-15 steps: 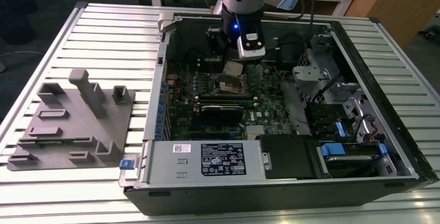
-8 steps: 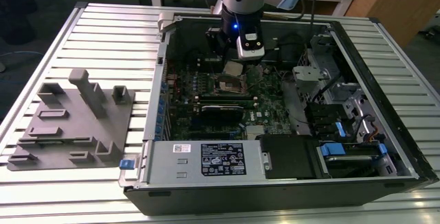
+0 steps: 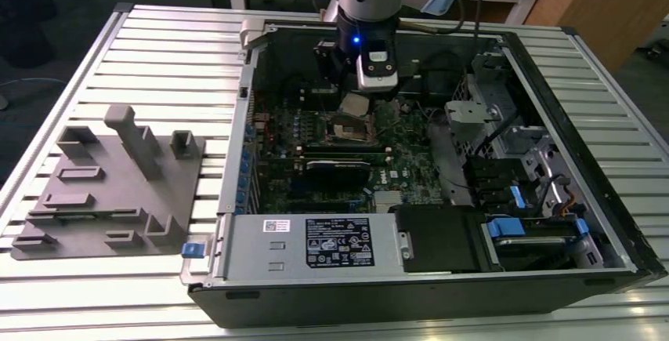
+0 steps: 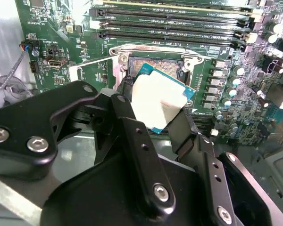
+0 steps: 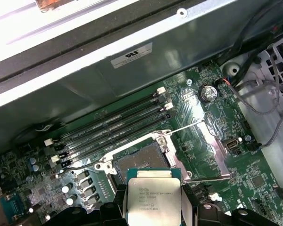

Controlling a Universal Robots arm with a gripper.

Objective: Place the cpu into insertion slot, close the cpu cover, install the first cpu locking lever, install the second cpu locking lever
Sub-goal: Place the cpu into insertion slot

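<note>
The gripper (image 4: 155,106) pinches the cpu (image 5: 153,200) by its edges just above the bare insertion slot (image 5: 140,161), with the cpu cover (image 5: 212,146) flipped open beside it.

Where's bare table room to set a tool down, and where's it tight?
Bare table between the grey fixture and the far edge, on the exterior view's left. Crowded: around the insertion slot, where the claw holds the cpu.

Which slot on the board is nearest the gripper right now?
The square insertion slot, silver-rimmed with a dark centre, just beyond the cpu that the gripper holds; the long narrow black slots lie farther off.
</note>
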